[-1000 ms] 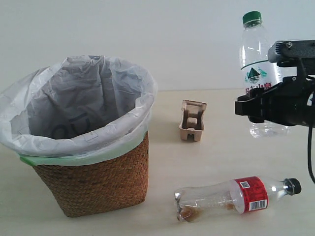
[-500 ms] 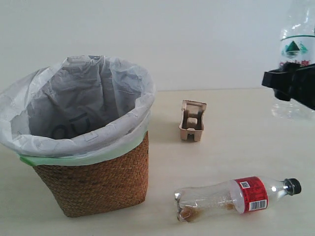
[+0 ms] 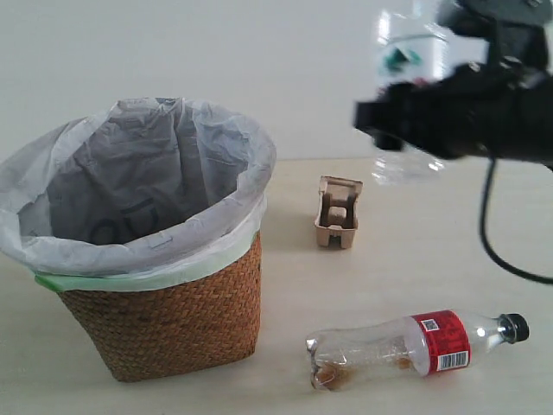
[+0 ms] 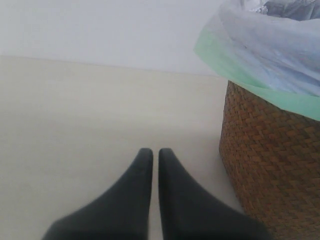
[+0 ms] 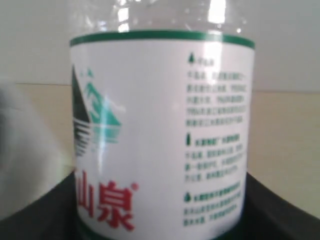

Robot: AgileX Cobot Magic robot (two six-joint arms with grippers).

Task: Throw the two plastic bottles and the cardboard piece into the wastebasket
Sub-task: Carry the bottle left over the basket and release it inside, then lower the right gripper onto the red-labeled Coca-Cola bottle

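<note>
My right gripper (image 3: 390, 121) is shut on the green-labelled bottle (image 3: 404, 65), held upright in the air above the table's far side; its label fills the right wrist view (image 5: 160, 135) and its cap is cut off at the top. The red-labelled bottle (image 3: 415, 344) with a black cap and brown dregs lies on its side near the front. The cardboard piece (image 3: 337, 212) sits mid-table. The wicker wastebasket (image 3: 164, 320) with its white bag stands at the left and appears as the wastebasket (image 4: 270, 165) in the left wrist view. My left gripper (image 4: 152, 152) is shut and empty, well above the table beside it.
The pale table (image 3: 415, 268) carries everything. A black cable (image 3: 501, 251) hangs from the right arm over the table's right side. A plain white wall lies behind.
The right gripper has lifted the green-labelled bottle higher and carried it left, towards the wastebasket. The other bottle, the cardboard piece and the basket have not moved.
</note>
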